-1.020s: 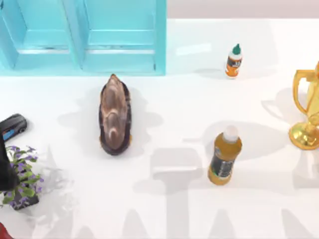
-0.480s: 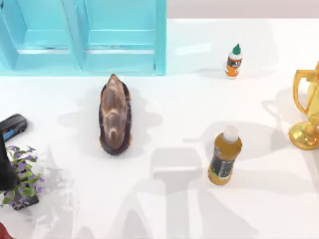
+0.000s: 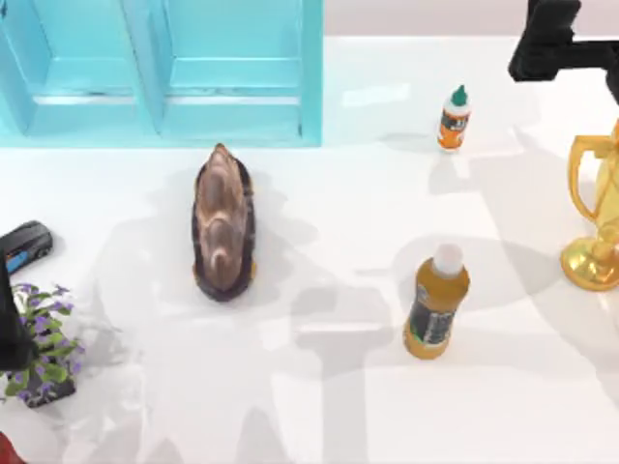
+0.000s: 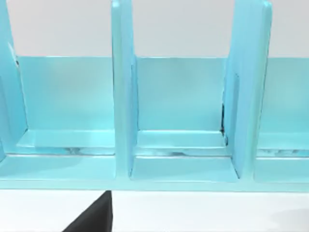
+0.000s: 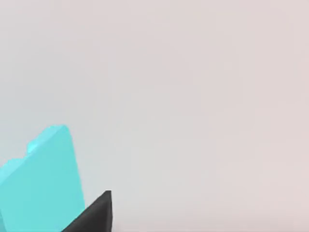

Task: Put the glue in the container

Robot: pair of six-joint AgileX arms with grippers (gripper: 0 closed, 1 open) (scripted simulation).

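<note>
The glue (image 3: 454, 118) is a small white bottle with a dark green pointed cap and an orange label. It stands upright at the back of the table, right of centre. The container (image 3: 222, 72) is a turquoise open rack with upright dividers at the back left, and the left wrist view looks into the compartments of the container (image 4: 178, 125). My right gripper (image 3: 546, 39) hangs dark above the back right corner, a little right of and behind the glue, apart from it. My left arm (image 3: 10, 329) stays at the left edge.
A brown oval object (image 3: 222, 224) lies in front of the container. An amber bottle with a white cap (image 3: 436, 302) stands right of centre. A gold trophy (image 3: 595, 217) is at the right edge. A potted purple-flowered plant (image 3: 44, 353) and a small black item (image 3: 24, 244) sit at the left.
My right arm has come into the top view at the back right corner, near the glue, and its shadow now falls across the right side. Nothing on the table has moved.
</note>
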